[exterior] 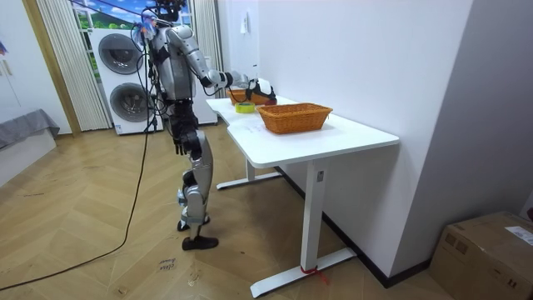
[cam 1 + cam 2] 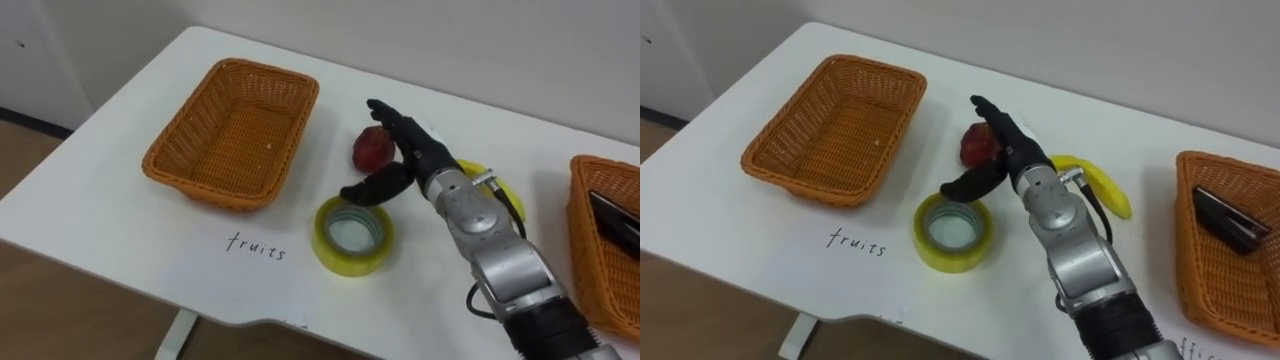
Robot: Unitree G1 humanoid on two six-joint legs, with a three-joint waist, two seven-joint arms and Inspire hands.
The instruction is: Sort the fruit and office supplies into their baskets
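With our right hand [image 2: 412,152] just beside the red fruit [image 2: 372,148] on the table [image 2: 110,230], fingers straight, thumb wide, holding nothing, and our left hand [image 1: 179,148] hanging idle, we should curl round the fruit clear of the tape roll [image 2: 352,236] before lifting it toward the empty basket [image 2: 210,190].

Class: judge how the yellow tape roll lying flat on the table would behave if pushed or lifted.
Lying flat, the yellow tape roll would probably slide, not roll, across the white table. Its thick ring looks stiff, so it should keep its shape when gripped. Tipped onto its edge, it could roll away.
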